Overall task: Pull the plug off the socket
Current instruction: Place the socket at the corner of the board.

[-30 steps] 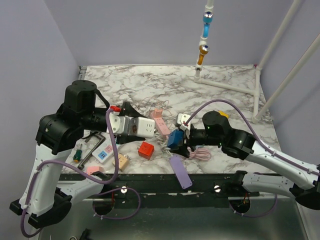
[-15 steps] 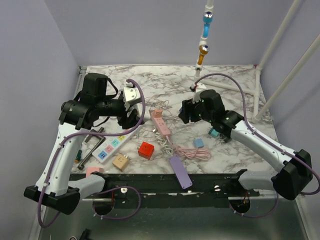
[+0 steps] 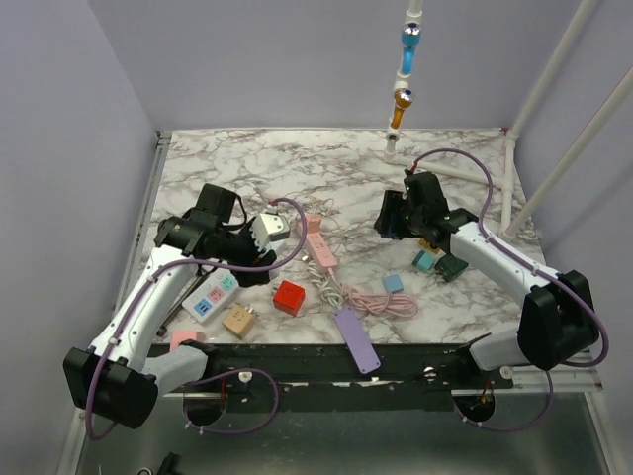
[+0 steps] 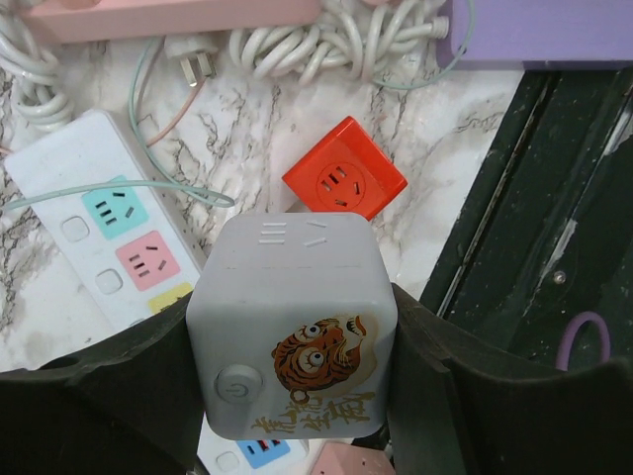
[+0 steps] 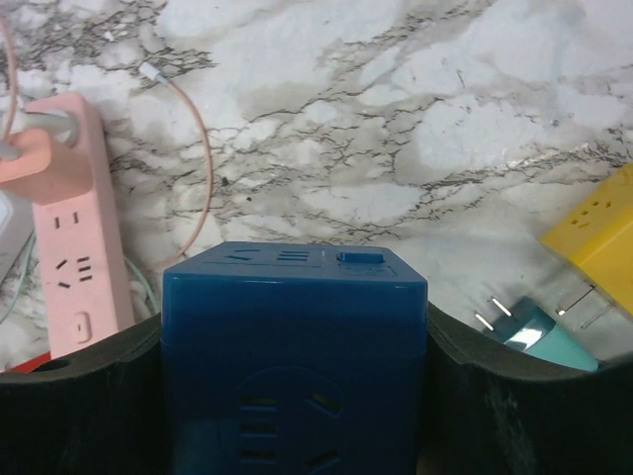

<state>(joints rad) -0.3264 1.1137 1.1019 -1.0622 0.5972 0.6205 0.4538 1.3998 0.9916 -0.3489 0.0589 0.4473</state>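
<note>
Drawn apart; left pincer point(image 4: 292, 421) clamps white cube point(image 4: 292, 297); right pincer point(image 5: 295, 416), blue cube point(image 5: 295, 327).

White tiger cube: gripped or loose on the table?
Gripped. The left wrist view shows the white cube clamped between the fingers of the left gripper, both pressed against its sides.

On the left half of the table point(image 3: 237, 168) the left gripper point(image 3: 265, 236) holds the left-hand cube point(image 4: 292, 327) over the wide strip point(image 3: 213, 297), with the loose cube point(image 3: 289, 297) just right of that strip. The slim strip point(image 3: 318, 243) lies mid-table between the arms, a coiled cable point(image 3: 381, 302) in front of it, beside the long strip point(image 3: 356, 338) overhanging the near edge. On the right, the right gripper point(image 3: 389, 220) holds the right-hand cube point(image 5: 294, 336), behind two loose plugs point(image 3: 425, 261).
</note>
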